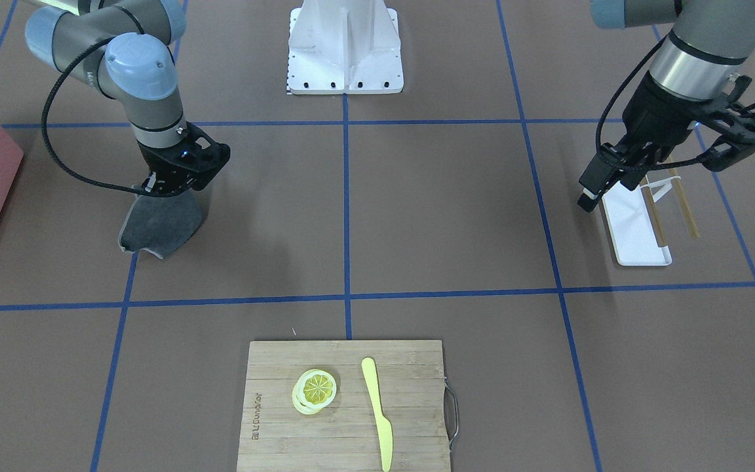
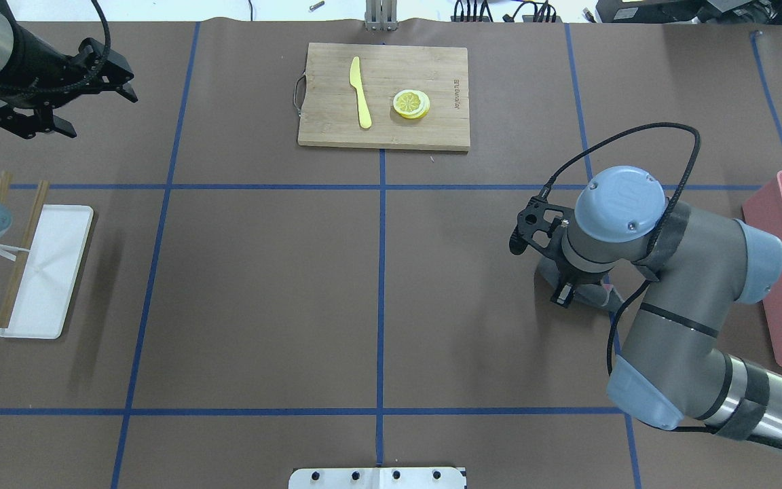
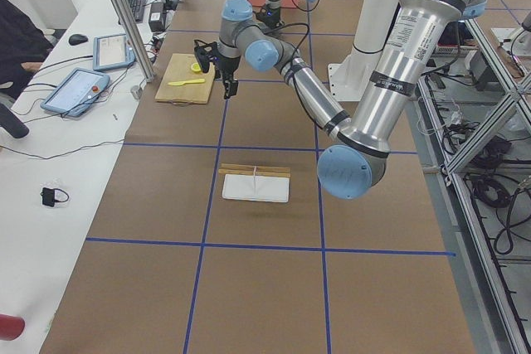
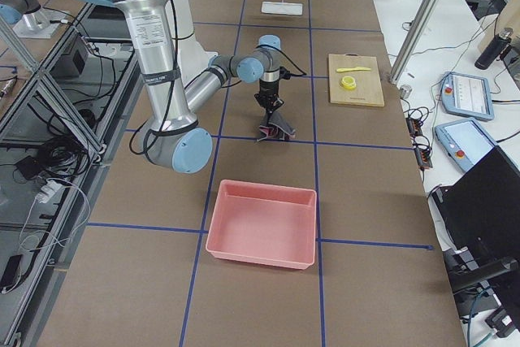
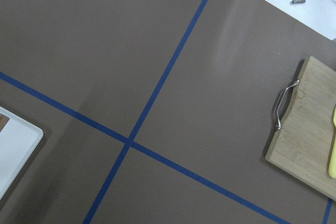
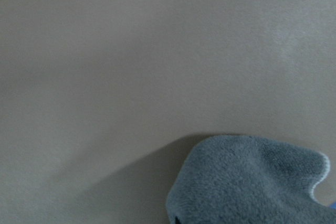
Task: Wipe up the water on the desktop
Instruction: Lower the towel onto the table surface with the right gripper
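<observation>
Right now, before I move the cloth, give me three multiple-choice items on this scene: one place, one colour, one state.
1. Where do the lemon slices lie?
A) on the cutting board
B) in the pink bin
C) on the white tray

2. What colour is the knife?
A) white
B) yellow
C) blue

3. What is the right claw doing?
A) hanging open, empty
B) gripping the knife
C) gripping the grey cloth on the desktop

Answers:
1 A, they sit on the board beside the knife.
2 B, blade and handle are both yellow.
3 C, the cloth hangs from the claw and touches the desktop.
</observation>
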Robot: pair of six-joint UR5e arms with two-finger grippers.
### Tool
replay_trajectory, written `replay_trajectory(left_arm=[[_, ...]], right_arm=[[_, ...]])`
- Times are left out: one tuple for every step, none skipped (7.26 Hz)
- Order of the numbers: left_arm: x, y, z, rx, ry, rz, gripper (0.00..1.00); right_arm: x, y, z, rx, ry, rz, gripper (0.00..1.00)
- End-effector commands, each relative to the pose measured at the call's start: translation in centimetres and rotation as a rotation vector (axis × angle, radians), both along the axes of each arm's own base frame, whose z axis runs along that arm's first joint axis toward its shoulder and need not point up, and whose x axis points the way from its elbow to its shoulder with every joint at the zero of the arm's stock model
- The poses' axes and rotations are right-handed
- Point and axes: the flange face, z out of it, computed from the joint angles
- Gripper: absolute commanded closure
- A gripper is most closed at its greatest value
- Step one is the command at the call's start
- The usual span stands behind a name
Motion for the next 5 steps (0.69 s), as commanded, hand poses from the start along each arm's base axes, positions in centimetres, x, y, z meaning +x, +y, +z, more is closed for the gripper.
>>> replay_trajectory(left_arm=[[0.0, -0.1, 0.2, -0.002, -0.004, -0.003, 0.02], [0.1, -0.2, 0.4, -0.008, -0.007, -0.003, 0.02], [0.0, -0.3, 0.4, -0.008, -0.007, -0.004, 0.02], [0.0, -0.3, 0.4, -0.008, -0.007, -0.004, 0.02], [0.0, -0.3, 0.4, -0.007, -0.008, -0.005, 0.02]], right_arm=[[-3.0, 2.7, -3.0, -0.089, -0.060, 0.052, 1.00], [-4.4, 4.5, -4.6, -0.133, -0.085, 0.082, 1.00], [-5.5, 6.3, -6.0, -0.173, -0.143, 0.117, 1.00], [-6.4, 7.9, -7.3, -0.233, -0.223, 0.149, 1.00], [-6.6, 8.3, -7.9, -0.274, -0.274, 0.174, 1.00]])
